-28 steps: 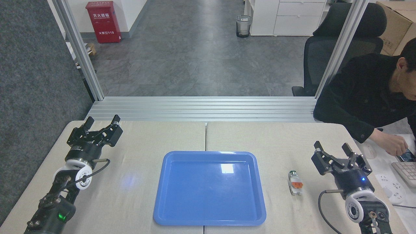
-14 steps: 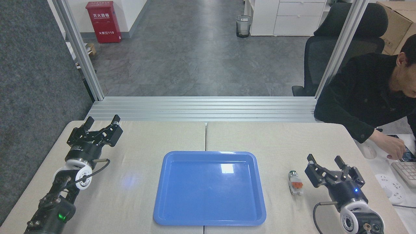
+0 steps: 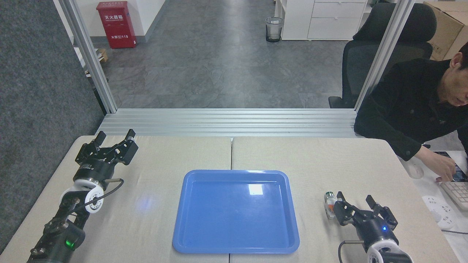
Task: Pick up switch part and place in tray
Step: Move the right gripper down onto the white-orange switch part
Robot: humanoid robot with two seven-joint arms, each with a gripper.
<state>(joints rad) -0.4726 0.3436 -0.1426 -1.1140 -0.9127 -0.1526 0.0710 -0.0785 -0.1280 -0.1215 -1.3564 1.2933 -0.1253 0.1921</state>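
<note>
Your right pincer (image 3: pixel 354 204), fingers spread wide, sits near the table's (image 3: pixel 329 157) front right corner and partly hides the switch part (image 3: pixel 330 203), its green-tipped end, most of its white body and some of its orange part showing, right of the empty blue tray (image 3: pixel 234 248); your left pincer (image 3: pixel 115 136) hangs open near the far left corner.

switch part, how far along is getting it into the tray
Nothing is finished yet: the switch part lies on the table right of the blue tray, which holds nothing. In hand: the right gripper is open right beside the part, not closed on it. Left to do: grasp, lift, carry over, release. The left gripper rests open, far off.
</note>
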